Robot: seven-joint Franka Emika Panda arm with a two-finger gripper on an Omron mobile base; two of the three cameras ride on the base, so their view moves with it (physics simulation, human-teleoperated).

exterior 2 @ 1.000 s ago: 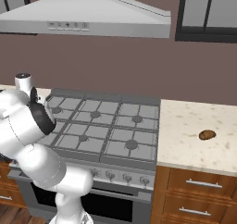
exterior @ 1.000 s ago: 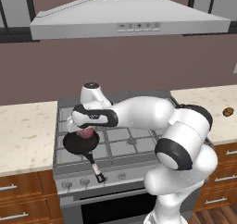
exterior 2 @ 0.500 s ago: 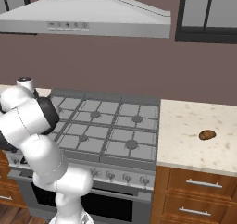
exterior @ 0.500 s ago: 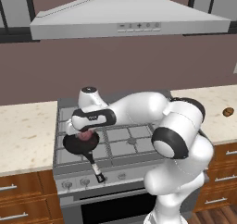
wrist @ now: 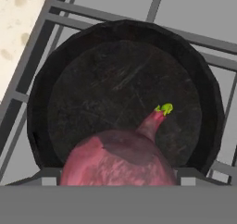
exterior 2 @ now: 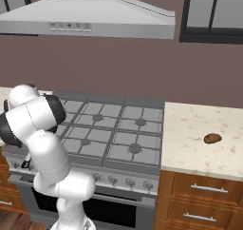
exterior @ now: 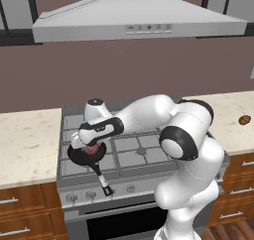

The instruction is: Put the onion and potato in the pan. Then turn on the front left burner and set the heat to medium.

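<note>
The arm reaches left across the stove [exterior: 144,157], and its gripper [exterior: 91,148] hangs just above the pan [exterior: 79,157], pinching the onion [exterior: 90,149] between its fingers. In the hand view the onion [wrist: 118,158] sits close to the camera at the bottom, reddish-pink with a thin stalk ending in a small green tip, and the pan [wrist: 41,107] lies directly under it, its dark scratched floor bare. Whether the onion touches the pan's floor cannot be told.

The pan rests on the grate at the near left corner of the stove, over the front left burner, which is hidden beneath it. Its straight black handle [exterior: 100,178] points toward the near edge, out over the knobs [exterior: 119,190], with a whitish mark near the end.

The potato [exterior 2: 212,138] lies on the speckled counter [exterior 2: 190,143] to the right of the stove, well apart from the pan. In the left base view the potato [exterior: 244,119] shows at the far right edge. A grey hood [exterior: 139,23] hangs above the stove.
</note>
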